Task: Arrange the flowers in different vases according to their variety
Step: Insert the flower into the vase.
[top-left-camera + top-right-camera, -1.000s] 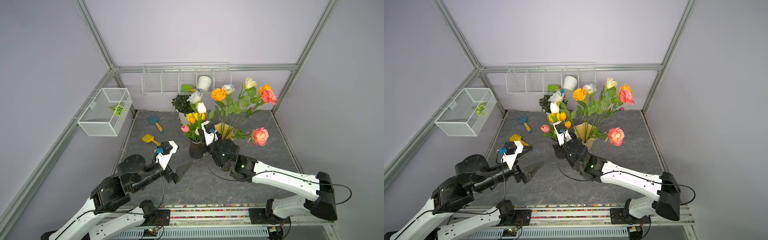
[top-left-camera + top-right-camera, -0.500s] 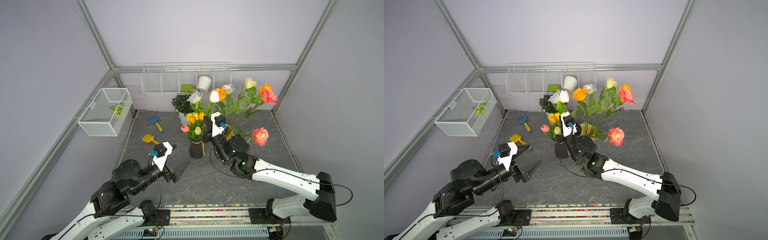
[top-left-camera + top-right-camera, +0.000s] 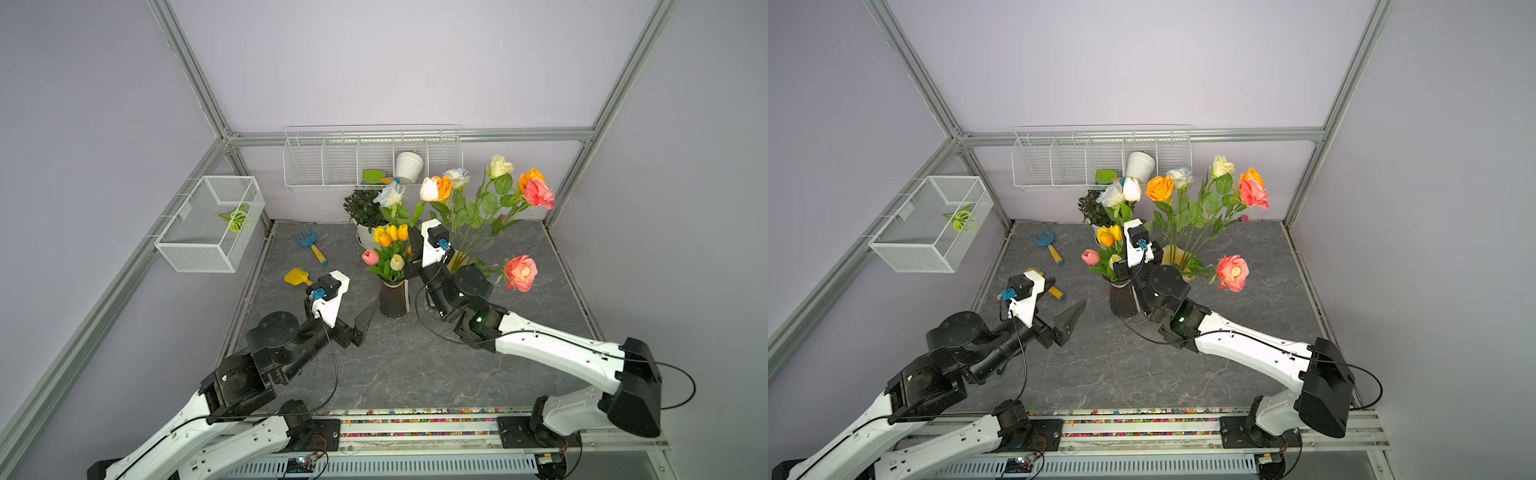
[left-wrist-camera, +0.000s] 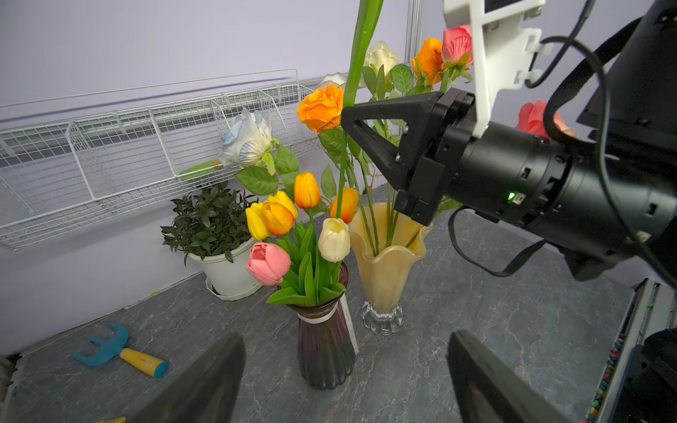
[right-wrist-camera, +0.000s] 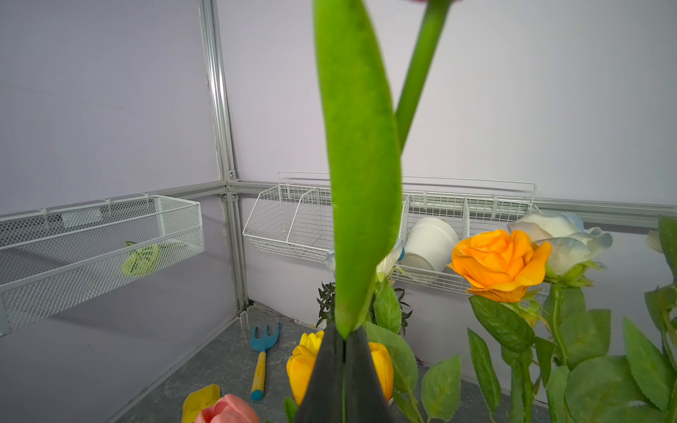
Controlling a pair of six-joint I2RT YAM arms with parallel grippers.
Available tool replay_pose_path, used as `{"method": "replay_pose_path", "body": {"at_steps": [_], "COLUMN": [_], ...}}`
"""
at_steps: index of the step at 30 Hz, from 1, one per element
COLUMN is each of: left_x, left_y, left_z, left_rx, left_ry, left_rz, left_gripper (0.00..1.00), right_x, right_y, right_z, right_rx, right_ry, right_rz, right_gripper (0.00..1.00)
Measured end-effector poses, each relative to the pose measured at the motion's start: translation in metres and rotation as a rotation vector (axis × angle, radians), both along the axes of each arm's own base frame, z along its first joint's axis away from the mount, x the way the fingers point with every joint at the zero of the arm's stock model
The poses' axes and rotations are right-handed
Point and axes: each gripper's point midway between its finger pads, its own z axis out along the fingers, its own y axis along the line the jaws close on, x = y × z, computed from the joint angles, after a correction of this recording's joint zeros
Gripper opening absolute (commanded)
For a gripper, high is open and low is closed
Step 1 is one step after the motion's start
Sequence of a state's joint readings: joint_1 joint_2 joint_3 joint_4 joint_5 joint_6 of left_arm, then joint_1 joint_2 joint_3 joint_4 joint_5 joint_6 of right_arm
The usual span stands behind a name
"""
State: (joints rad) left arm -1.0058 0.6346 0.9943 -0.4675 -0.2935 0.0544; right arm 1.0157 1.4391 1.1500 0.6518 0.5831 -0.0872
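Largely sorted arrangement, one stem in transit. Dark purple ribbed glass vase (image 4: 326, 348) carries a bunch of small egg-shaped tulips (image 4: 278, 216) in yellow, orange, pink and cream. Just beside it, pale yellow wavy-rimmed vase (image 4: 384, 263) on a clear foot carries the leafy ruffled roses (image 4: 322, 108) in orange, pink and cream. Both vases stand upright on the grey marbled tabletop (image 3: 415, 374).

Right gripper (image 4: 348, 124), jaws closed to a narrow pinch on the green stem of a cream long-stemmed tulip (image 3: 429, 189), holds that flower raised. Its bloom sits above the rose heads and its lower stem hangs over the tulip bunch, beside the yellow vase's rim. Whether the stem's end is clear of both vases cannot be told.

Left gripper (image 3: 1070, 323), jaws spread wide and empty, hovers high in front of the purple vase, touching nothing.

Judged remaining: seating the held tulip with its own kind in the purple vase. A white-blue ruffled rose (image 4: 249, 141) leans out near the tulips. Its stem seems to run toward the purple vase, in which case it too would need moving, though leaves hide its foot.
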Motion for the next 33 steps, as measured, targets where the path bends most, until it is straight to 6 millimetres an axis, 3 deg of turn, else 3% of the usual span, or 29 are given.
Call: {"method": "replay_pose_path", "body": {"at_steps": [15,22,24,27,30,32,33], "left_x": [-0.003,-0.004,-0.004,-0.004,-0.004,-0.004,-0.004], "left_y": [0.007,0.007,0.007,0.007,0.007,0.007,0.007], "left_z": [0.001,0.002,0.002,0.002,0.002,0.002,0.002], "left_rx": [-0.024,-0.028,-0.027,-0.028,-0.027,-0.028,-0.028], "left_ry": [-0.017,-0.019,-0.019,-0.019,-0.019,-0.019,-0.019], "left_rz": [0.006,0.006,0.006,0.005,0.005,0.004,0.004], "left_gripper": [0.91,0.91,0.91,0.91,0.91,0.91,0.91], "right_x": [0.009,0.009,0.01,0.011,0.01,0.007,0.005], "right_y": [0.013,0.014,0.012,0.012,0.01,0.007,0.004], "right_z": [-0.05,-0.058,-0.062,-0.07,-0.078,-0.081,-0.082], "right_rx": [-0.044,-0.046,-0.05,-0.069,-0.103,-0.113,-0.122], "right_ry": [0.024,0.026,0.034,0.062,0.102,0.129,0.145], "right_rz": [-0.004,-0.005,-0.011,-0.017,-0.013,-0.006,-0.002], "right_gripper": [0.0,0.0,0.15,0.5,0.76,0.98,0.99]}}
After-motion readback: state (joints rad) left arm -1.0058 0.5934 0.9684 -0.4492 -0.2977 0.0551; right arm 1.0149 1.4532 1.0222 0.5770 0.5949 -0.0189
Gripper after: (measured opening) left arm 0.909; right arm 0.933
